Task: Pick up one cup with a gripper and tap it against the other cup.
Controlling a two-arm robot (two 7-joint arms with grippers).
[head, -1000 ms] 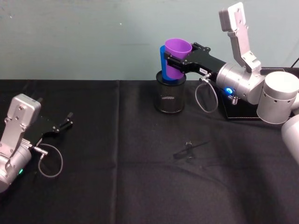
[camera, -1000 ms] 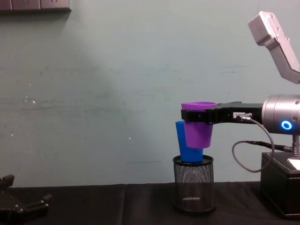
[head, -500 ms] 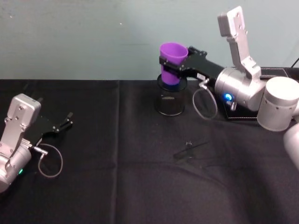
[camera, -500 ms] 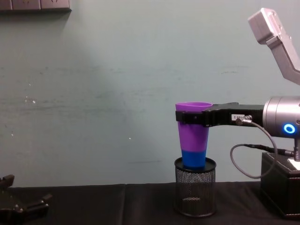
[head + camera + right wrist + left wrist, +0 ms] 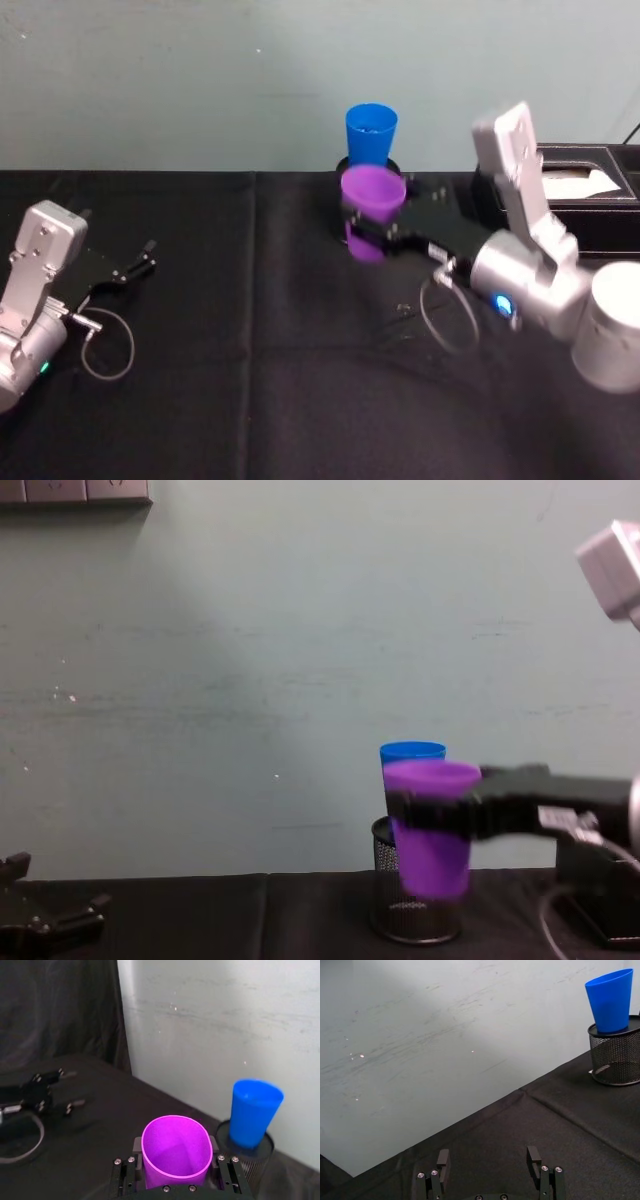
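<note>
Black-draped surface (image 5: 200, 400) against a pale green wall.
Right end effector (image 5: 372, 226) pinches the purple cup (image 5: 372, 210) upright, in front of the blue cup (image 5: 370, 135) standing in the mesh pen holder (image 5: 616, 1057); left end effector (image 5: 490, 1170) rests spread on the cloth.

No text, brand, number or sign can be read anywhere in these pictures. The small white label (image 5: 566, 820) on the right arm's gripper, at the lower right of the chest view, is too blurred to make out.
</note>
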